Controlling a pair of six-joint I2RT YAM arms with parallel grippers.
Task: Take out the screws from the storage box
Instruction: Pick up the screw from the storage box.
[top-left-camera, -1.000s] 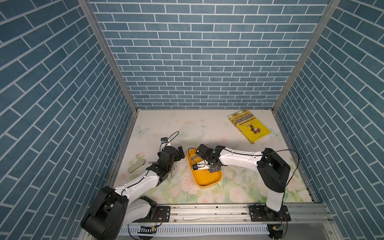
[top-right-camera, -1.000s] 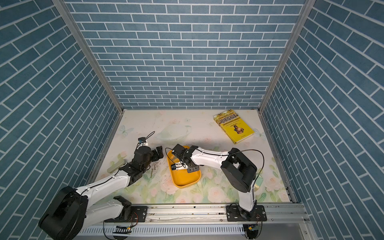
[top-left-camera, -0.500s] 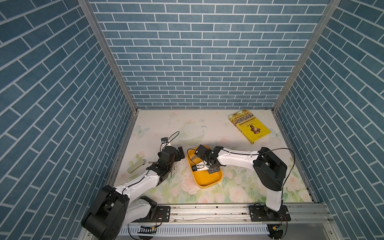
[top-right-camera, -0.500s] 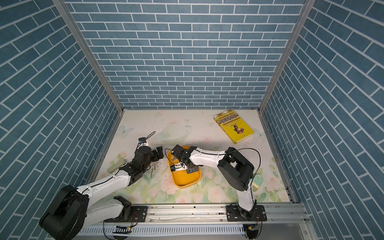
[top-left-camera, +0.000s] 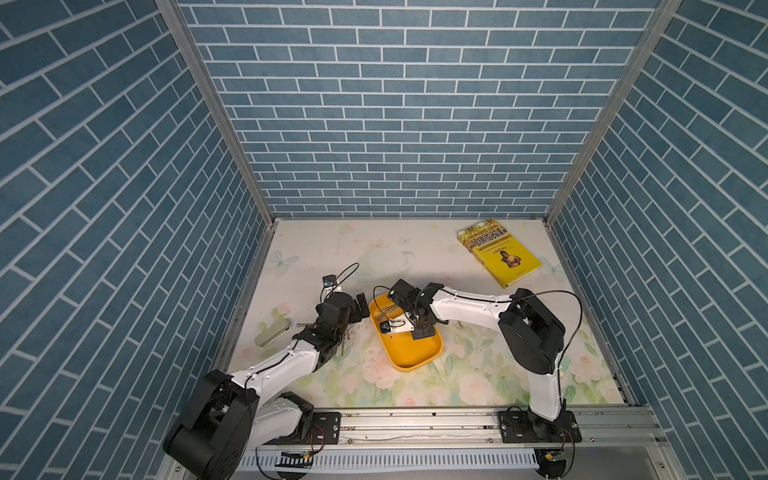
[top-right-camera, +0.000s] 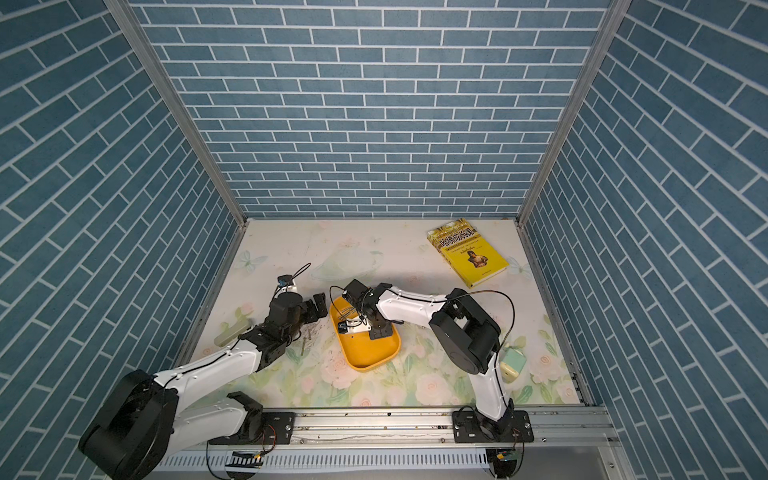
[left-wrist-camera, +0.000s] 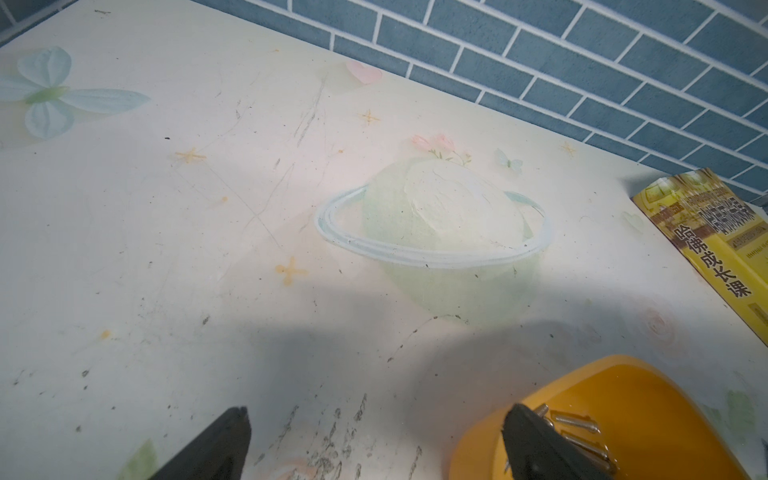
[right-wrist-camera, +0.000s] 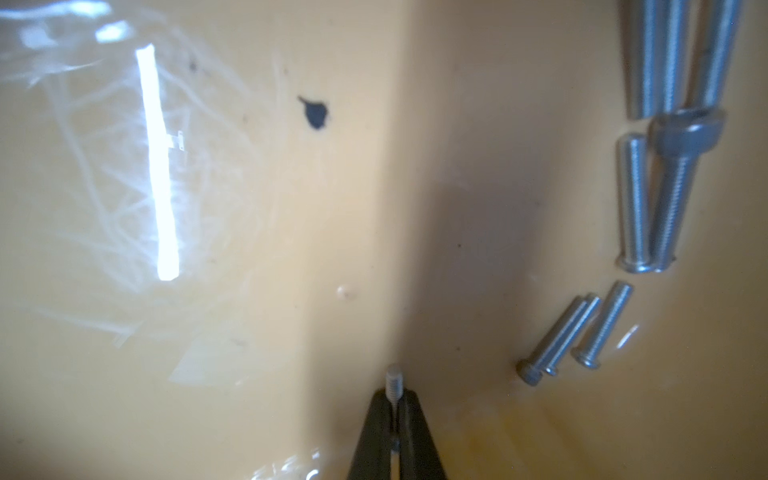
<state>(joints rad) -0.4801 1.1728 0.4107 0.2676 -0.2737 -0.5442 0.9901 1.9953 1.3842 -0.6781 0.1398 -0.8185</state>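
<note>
Since the right fingers (right-wrist-camera: 374, 428) are pinched shut on one screw (right-wrist-camera: 392, 376) in the storage box (right-wrist-camera: 291, 249), I'd lift straight up slowly, left fingers (left-wrist-camera: 226, 440) hanging wide open by its rim.

We read the Chinese title 哈佛成长课 on the yellow book (left-wrist-camera: 715, 249). Its smaller print is too blurred for us.
</note>
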